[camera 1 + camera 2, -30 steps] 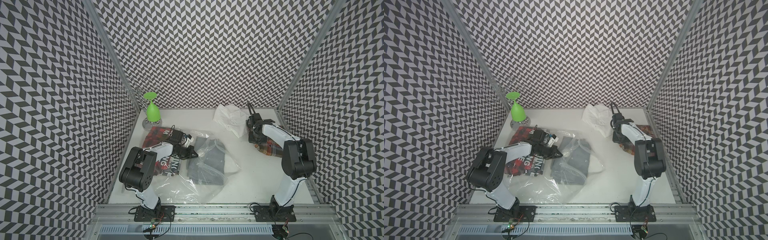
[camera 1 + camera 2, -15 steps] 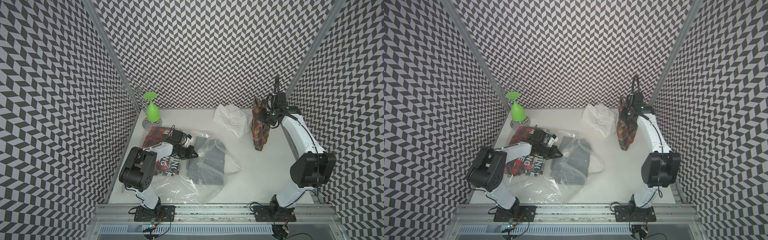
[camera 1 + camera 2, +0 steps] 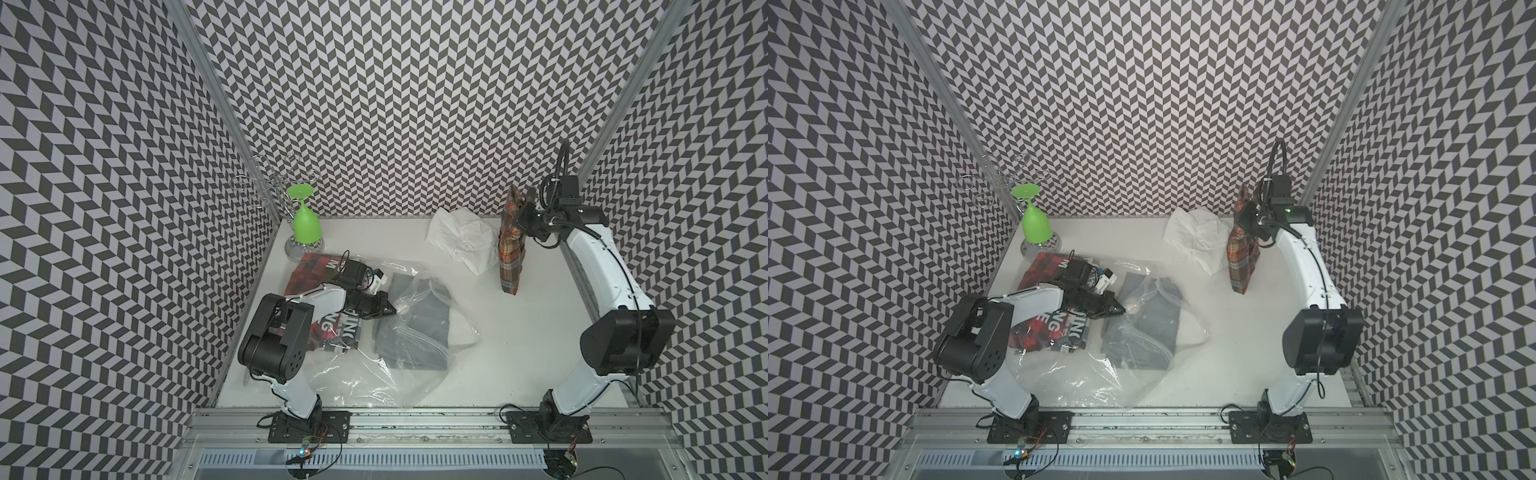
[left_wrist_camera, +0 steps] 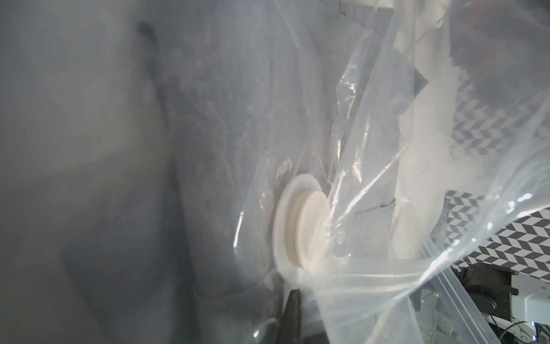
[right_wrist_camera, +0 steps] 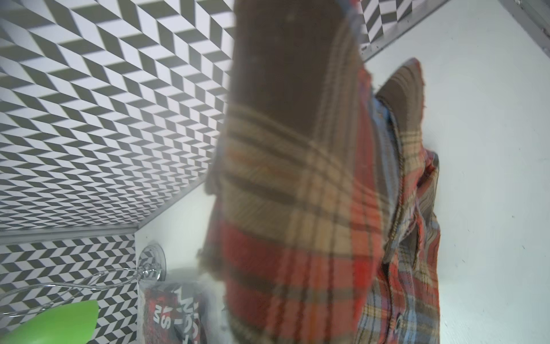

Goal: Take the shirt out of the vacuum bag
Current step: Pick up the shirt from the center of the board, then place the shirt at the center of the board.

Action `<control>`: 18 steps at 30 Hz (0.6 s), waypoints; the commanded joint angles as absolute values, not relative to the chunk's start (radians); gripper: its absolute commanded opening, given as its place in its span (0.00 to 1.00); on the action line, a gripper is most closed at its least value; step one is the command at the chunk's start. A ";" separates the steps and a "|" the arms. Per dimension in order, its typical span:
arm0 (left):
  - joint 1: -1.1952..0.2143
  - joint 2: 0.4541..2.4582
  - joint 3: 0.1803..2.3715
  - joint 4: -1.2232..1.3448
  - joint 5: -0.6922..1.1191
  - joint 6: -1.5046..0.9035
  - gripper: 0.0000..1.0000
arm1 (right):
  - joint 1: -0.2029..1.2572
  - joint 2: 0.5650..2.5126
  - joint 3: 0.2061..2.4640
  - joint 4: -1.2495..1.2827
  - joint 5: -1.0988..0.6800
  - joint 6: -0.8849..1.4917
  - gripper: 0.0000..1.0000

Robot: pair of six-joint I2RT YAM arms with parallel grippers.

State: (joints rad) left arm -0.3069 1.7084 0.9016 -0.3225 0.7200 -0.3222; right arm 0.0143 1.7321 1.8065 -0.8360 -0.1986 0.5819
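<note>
Aloft: plaid shirt (image 3: 510,257), R gripper (image 3: 524,211)

Black-and-white chevron walls (image 3: 395,104) and metal corner posts (image 3: 224,104) enclose an evenly lit white tabletop (image 3: 519,332).

Right arm (image 3: 595,266) aloft, jaws seemingly shut.

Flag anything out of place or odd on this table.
The plaid shirt dangles bunched from the shut right hand near the far right corner. The vacuum bag lies crumpled, pinched by the left hand beside its valve, a grey garment showing through it. A white cloth lies rumpled at the back.
</note>
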 commanded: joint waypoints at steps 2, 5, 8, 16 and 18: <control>-0.299 1.701 0.890 -0.350 0.703 -0.305 0.00 | 0.041 1.804 1.908 -0.716 -0.196 0.624 0.00; -0.300 1.701 0.889 -0.349 0.703 -0.304 0.00 | 0.069 1.879 1.998 -0.721 -0.185 0.627 0.00; -0.299 1.701 0.890 -0.348 0.703 -0.305 0.00 | 0.100 1.967 2.069 -0.720 -0.184 0.627 0.00; -0.299 1.700 0.891 -0.347 0.704 -0.307 0.00 | 0.176 2.188 2.220 -0.662 -0.236 0.609 0.00; -0.299 1.700 0.890 -0.347 0.702 -0.306 0.00 | 0.193 2.220 2.227 -0.618 -0.225 0.604 0.00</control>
